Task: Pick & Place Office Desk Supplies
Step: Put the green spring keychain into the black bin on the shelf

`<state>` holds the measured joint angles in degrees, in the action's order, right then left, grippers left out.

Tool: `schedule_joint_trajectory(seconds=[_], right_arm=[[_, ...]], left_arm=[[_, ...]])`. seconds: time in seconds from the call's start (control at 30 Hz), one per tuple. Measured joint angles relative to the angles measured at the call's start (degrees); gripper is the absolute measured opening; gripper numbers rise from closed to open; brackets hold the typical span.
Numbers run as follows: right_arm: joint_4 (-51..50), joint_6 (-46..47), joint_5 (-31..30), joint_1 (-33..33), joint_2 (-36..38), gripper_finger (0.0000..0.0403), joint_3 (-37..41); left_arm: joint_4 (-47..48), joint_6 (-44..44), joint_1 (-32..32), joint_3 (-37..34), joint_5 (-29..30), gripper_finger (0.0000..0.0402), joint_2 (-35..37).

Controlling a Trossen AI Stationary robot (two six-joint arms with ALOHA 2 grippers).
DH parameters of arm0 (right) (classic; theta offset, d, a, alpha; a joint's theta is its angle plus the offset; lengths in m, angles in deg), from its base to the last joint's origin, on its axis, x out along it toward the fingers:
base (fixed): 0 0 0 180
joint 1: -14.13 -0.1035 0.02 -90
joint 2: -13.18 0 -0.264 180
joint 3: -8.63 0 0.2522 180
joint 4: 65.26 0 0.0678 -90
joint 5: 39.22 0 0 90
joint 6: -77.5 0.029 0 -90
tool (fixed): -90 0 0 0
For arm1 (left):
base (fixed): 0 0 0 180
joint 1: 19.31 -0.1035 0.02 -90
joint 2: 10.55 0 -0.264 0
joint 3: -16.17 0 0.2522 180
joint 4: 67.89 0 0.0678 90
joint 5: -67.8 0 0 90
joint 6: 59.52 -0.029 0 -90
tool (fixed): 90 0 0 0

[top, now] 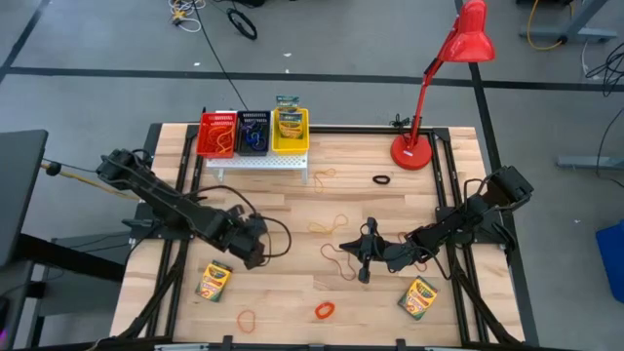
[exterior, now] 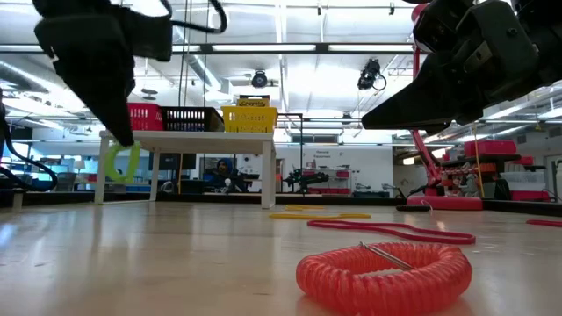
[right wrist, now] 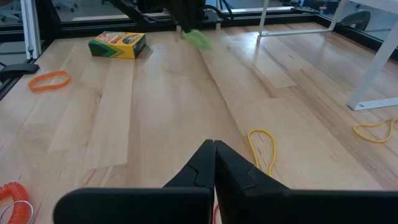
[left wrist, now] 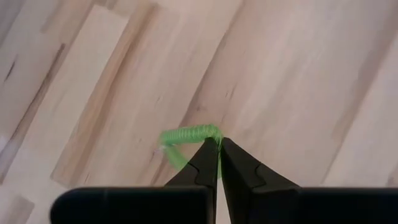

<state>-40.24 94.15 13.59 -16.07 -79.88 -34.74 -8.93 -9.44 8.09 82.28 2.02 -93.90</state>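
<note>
We see the left hand (left wrist: 219, 144) pinching a green elastic loop (left wrist: 186, 137), which hangs clear above the bench (top: 292, 292) near a crayon box (top: 214, 281). The right hand (right wrist: 214, 146) waits mid-bench, fingers pressed together, holding nothing.

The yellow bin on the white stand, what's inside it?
A crayon box stands in the yellow bin, filling most of it. Anything under or behind that box is hidden.
</note>
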Motion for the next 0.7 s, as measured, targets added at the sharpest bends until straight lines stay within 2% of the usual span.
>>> schedule_joint_trajectory(seconds=[0.43,0.7], right_arm=[[0.0,0.0,0.0,0.0,0.0,0.0005,0.0],[0.0,0.0,0.0,0.0,0.0,0.0005,0.0]], left_arm=[[0.2,-4.8,-0.1,5.2,1.4,0.0013,0.6],[0.2,-8.1,-0.9,7.5,4.4,0.0013,5.7]])
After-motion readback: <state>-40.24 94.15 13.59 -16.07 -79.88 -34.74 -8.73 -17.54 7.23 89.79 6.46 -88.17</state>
